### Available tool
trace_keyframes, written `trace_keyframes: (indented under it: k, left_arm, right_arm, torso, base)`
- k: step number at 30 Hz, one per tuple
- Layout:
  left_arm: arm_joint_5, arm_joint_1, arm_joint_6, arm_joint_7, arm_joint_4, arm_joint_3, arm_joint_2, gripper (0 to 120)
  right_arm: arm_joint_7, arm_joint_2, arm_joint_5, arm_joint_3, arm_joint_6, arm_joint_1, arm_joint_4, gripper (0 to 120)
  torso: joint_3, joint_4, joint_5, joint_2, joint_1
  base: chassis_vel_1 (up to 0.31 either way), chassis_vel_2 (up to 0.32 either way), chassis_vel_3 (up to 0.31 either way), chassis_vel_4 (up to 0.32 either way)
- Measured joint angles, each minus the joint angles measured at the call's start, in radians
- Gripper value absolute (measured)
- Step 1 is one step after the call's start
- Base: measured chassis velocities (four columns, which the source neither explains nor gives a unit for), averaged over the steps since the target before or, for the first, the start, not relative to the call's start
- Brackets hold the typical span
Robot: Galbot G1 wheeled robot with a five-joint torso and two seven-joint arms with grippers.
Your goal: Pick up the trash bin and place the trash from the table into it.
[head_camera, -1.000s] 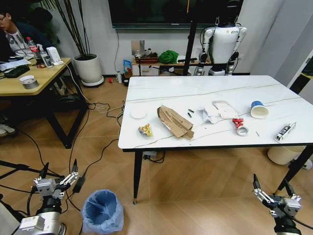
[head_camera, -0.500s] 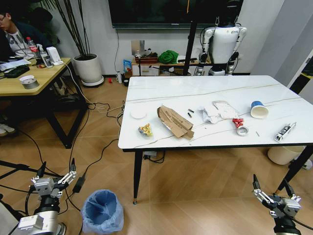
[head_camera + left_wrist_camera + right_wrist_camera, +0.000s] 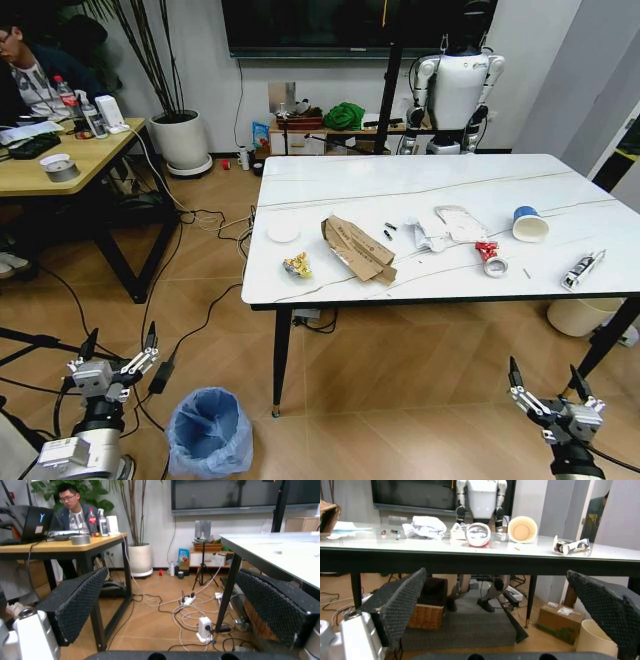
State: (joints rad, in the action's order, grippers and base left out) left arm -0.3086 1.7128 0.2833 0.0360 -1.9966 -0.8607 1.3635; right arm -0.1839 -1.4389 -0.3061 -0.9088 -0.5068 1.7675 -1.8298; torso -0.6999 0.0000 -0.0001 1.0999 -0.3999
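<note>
I see both grippers, left [image 3: 113, 362] and right [image 3: 548, 392], low with jaws released; open floor surrounds the trash bin [image 3: 208, 432] by the surface's [image 3: 420, 190] near edge.

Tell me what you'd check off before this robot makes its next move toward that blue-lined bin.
1. Left hand free: ok, open and holding nothing, low beside the trash bin.
2. Right hand free: ok, open and holding nothing, below the table edge.
3. Bin upright with its bag open: ok, standing on the floor near the table leg.
4. Bin already gripped: not ok, the left hand is apart from it.
5. Trash waiting: ok, cardboard, yellow wrapper, paper cup and silver tube all lie on the table.
6. Floor around the bin: not ok, cables run close by.
</note>
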Motion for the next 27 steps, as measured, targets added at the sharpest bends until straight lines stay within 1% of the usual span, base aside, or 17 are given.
trace_keyframes:
  k: [8, 12, 14, 16, 22, 26, 27]
  left_arm:
    - [-0.004, 0.006, -0.011, 0.006, 0.003, 0.005, 0.000, 100]
    - [-0.014, 0.006, -0.017, 0.010, 0.004, 0.006, -0.009, 100]
    - [-0.014, 0.006, -0.017, 0.011, 0.004, 0.006, -0.010, 100]
    - [-0.014, 0.007, -0.018, 0.013, 0.004, 0.007, -0.009, 100]
    - [-0.013, 0.007, -0.019, 0.014, 0.003, 0.011, -0.006, 100]
    - [-0.009, 0.007, -0.020, 0.015, 0.003, 0.015, -0.001, 100]
    - [-0.010, 0.007, -0.020, 0.016, 0.003, 0.015, 0.000, 100]
  right_arm:
    - [0.001, 0.000, -0.004, -0.001, 0.003, -0.011, -0.001, 100]
    - [0.001, -0.008, -0.006, -0.003, 0.003, -0.019, 0.001, 100]
    - [0.001, -0.009, -0.007, -0.003, 0.003, -0.019, 0.002, 100]
    - [0.001, -0.010, -0.007, -0.003, 0.003, -0.021, 0.005, 100]
    - [0.000, -0.010, -0.008, -0.003, 0.002, -0.022, 0.007, 100]
    - [0.000, -0.008, -0.011, -0.002, 0.003, -0.028, 0.007, 100]
    - [0.001, -0.007, -0.012, -0.001, 0.004, -0.030, 0.007, 100]
  torso:
    - [0.005, 0.0001, 0.0000, -0.009, 0.004]
    - [0.018, 0.0000, 0.0000, -0.034, 0.016]
    - [0.020, 0.0000, 0.0000, -0.037, 0.017]
    - [0.027, 0.0000, 0.0002, -0.050, 0.023]
    - [0.034, -0.0001, 0.0001, -0.063, 0.029]
    - [0.048, 0.0000, 0.0001, -0.087, 0.039]
    - [0.054, 0.0000, 0.0001, -0.099, 0.044]
  base:
    - [0.000, 0.000, 0.000, 0.000]
    - [0.000, 0.000, 0.000, 0.000]
    - [0.000, 0.000, 0.000, 0.000]
    - [0.000, 0.000, 0.000, 0.000]
    - [0.000, 0.000, 0.000, 0.000]
    - [0.000, 0.000, 0.000, 0.000]
    - [0.000, 0.000, 0.000, 0.000]
